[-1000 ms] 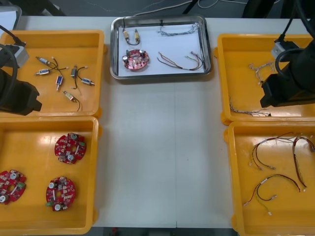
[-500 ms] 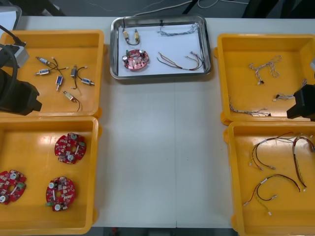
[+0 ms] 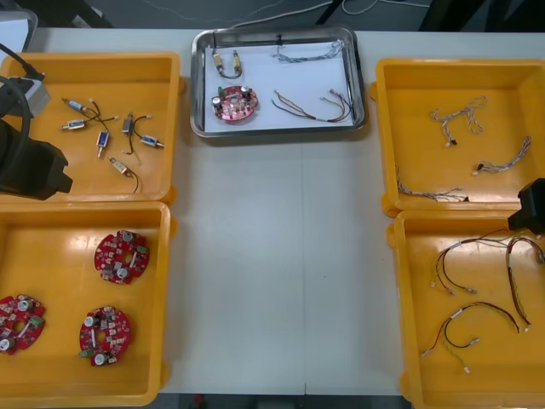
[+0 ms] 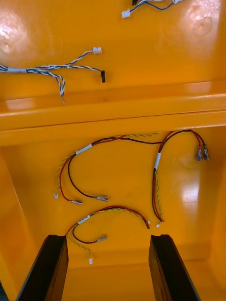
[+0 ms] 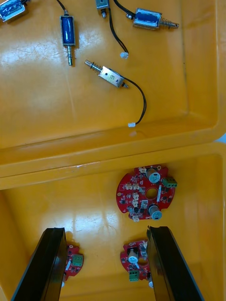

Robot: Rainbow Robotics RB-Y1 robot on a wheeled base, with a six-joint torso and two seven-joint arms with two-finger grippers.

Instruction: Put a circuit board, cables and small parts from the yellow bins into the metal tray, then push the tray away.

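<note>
**Right gripper** [image 4: 107, 240]: the fingers [image 4: 52, 263] are held wide apart, and nothing is gripped or touched. It is poised over the near right bin [image 4: 28, 197], above red and yellow cables [image 4: 110, 209]. Blue and white cables [image 4: 47, 70] are seen beyond the rim, in the far right bin [image 4: 155, 51].

**Left gripper** [image 5: 104, 230]: the fingers are equally spread and nothing is held. It is poised over the far left bin's near edge, and three boards [image 5: 146, 192] are laid in the near left bin. Metal parts [image 5: 112, 77] with black leads are scattered in the far left bin [image 5: 42, 108].

**Front view:** the tray [image 3: 278, 130] is placed at the far middle of the table [image 3: 272, 273], between the two far bins and apart from both. Its inside is white. One red board [image 3: 234, 102] is laid at its near left, two small parts [image 3: 226, 62] at its far left, a blue and white cable [image 3: 308, 55] along its far side, and a red and yellow cable [image 3: 313, 106] at its near right. The right arm [image 3: 532, 209] is seen at the table's right edge, at the seam between the right bins. The left arm [image 3: 25, 162] is seen over the far left bin's outer near corner.
</note>
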